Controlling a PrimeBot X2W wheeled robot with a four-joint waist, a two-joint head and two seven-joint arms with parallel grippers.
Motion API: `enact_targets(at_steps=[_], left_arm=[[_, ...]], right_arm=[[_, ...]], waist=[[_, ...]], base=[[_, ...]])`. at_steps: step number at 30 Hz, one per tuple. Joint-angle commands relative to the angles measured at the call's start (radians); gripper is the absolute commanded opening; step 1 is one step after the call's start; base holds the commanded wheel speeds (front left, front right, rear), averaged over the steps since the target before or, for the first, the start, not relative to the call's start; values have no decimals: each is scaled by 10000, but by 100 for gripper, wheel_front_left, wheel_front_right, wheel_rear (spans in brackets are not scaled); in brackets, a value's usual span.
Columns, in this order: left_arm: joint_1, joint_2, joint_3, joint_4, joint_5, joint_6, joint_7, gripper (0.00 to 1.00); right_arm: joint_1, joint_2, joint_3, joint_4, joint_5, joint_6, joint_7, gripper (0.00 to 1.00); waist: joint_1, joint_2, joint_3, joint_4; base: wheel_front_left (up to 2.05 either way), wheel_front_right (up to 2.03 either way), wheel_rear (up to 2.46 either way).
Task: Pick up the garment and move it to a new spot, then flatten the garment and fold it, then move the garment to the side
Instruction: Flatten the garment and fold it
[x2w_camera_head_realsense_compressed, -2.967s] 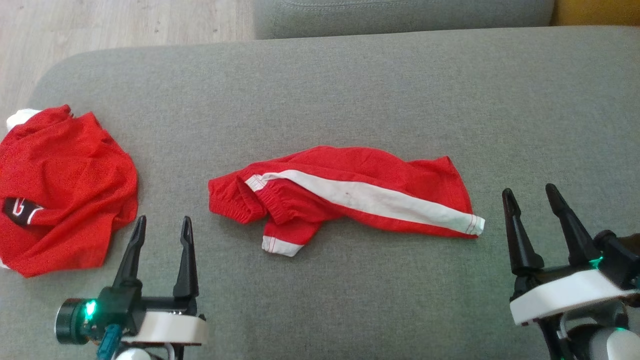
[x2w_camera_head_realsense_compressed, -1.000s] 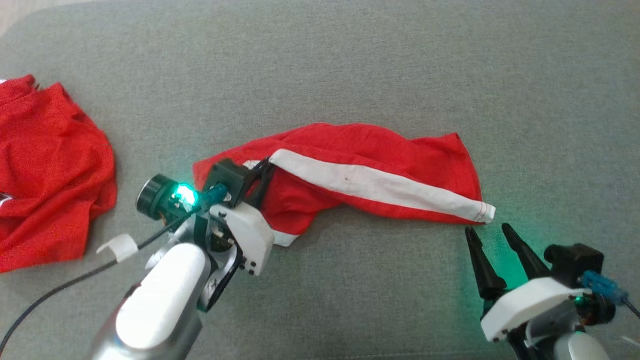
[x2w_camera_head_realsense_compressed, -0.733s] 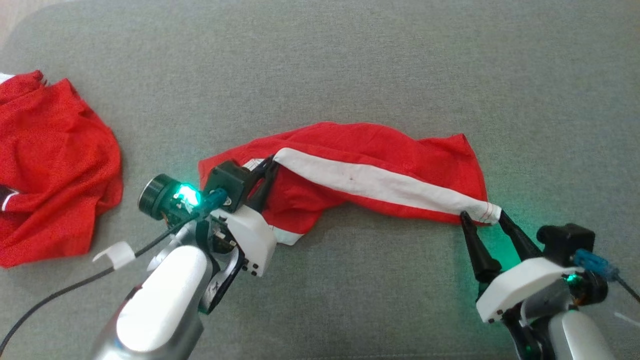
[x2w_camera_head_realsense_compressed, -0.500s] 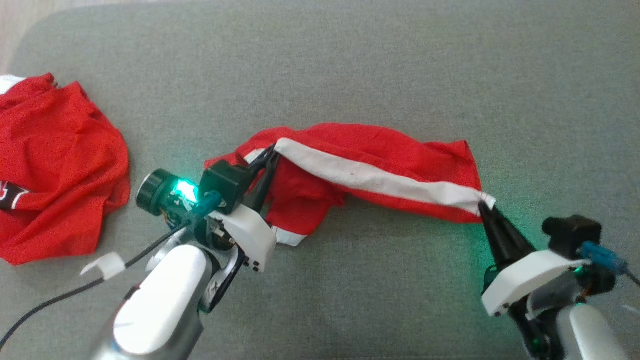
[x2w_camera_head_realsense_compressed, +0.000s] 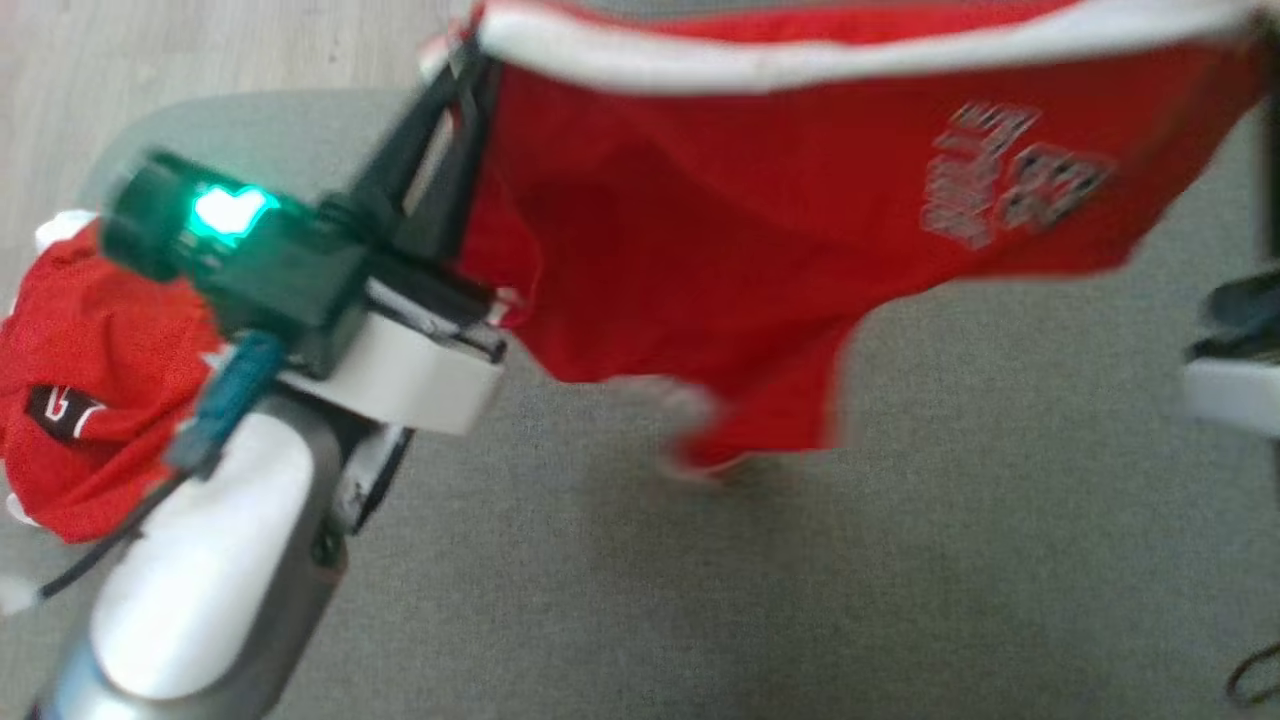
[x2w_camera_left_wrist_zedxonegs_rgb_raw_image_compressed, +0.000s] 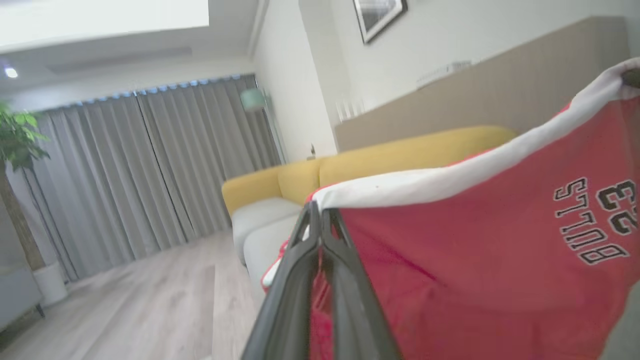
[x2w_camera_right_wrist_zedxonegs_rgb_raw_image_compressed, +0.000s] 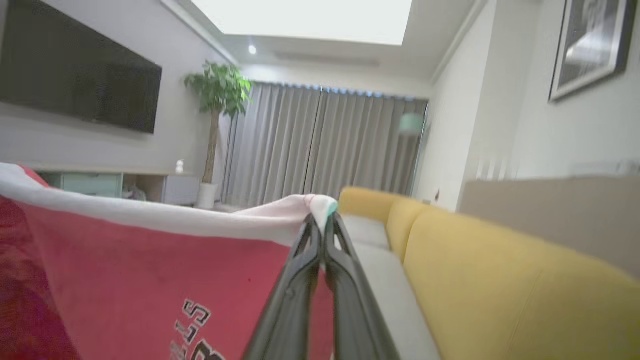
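Observation:
The garment (x2w_camera_head_realsense_compressed: 760, 210) is a pair of red shorts with a white side stripe and printed lettering, hanging stretched in the air above the grey cushion (x2w_camera_head_realsense_compressed: 700, 580). My left gripper (x2w_camera_head_realsense_compressed: 465, 60) is shut on its left end by the white stripe, fingertips pinched together in the left wrist view (x2w_camera_left_wrist_zedxonegs_rgb_raw_image_compressed: 316, 212). My right gripper (x2w_camera_right_wrist_zedxonegs_rgb_raw_image_compressed: 320, 220) is shut on the stripe's other end. In the head view the right hand's white body (x2w_camera_head_realsense_compressed: 1235, 390) shows at the right edge. The cloth (x2w_camera_left_wrist_zedxonegs_rgb_raw_image_compressed: 475, 260) (x2w_camera_right_wrist_zedxonegs_rgb_raw_image_compressed: 150, 280) sags between both grips.
A second red garment (x2w_camera_head_realsense_compressed: 90, 400) lies crumpled at the cushion's left edge, beside my left forearm. Wooden floor (x2w_camera_head_realsense_compressed: 200, 50) lies beyond the cushion's rounded corner. A yellow sofa (x2w_camera_right_wrist_zedxonegs_rgb_raw_image_compressed: 500, 290) and grey curtains (x2w_camera_right_wrist_zedxonegs_rgb_raw_image_compressed: 320, 145) stand in the room behind.
The right gripper closed on the stripe's end. Both grippers then lifted the shorts off the cushion and spread them in the air. The camera view shifted too.

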Motion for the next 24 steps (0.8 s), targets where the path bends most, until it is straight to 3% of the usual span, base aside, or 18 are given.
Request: enact_targets(at_steps=[1, 6, 12, 17, 24], left_arm=[[-764, 372, 639, -788, 237, 125, 18, 0], [-1320, 401, 846, -1705, 276, 201, 270, 0], [-1466, -144, 905, -1117, -671, 126, 239, 0], [-1927, -949, 1000, 838, -1657, -194, -522, 0], [-4547, -2093, 1617, 5993, -2473, -1048, -3042, 0]], right_arm=[[-750, -270, -52, -930, -139, -7, 174, 0], [-1731, -325, -508, -1777, -130, -7, 511, 0], [-2475, -250, -633, -694, 416, -7, 752, 0], [-3271, -307, -590, 858, 742, -7, 504, 0], [-6379, 57, 161, 4656, 1126, -7, -490, 0]], waist=[[1, 0, -164, 18], [1, 0, -226, 33], [1, 0, 160, -3], [1, 0, 565, 56], [1, 0, 900, -228]], base=[[0, 0, 0], [0, 0, 0], [0, 0, 0], [0, 0, 0], [0, 0, 0]])
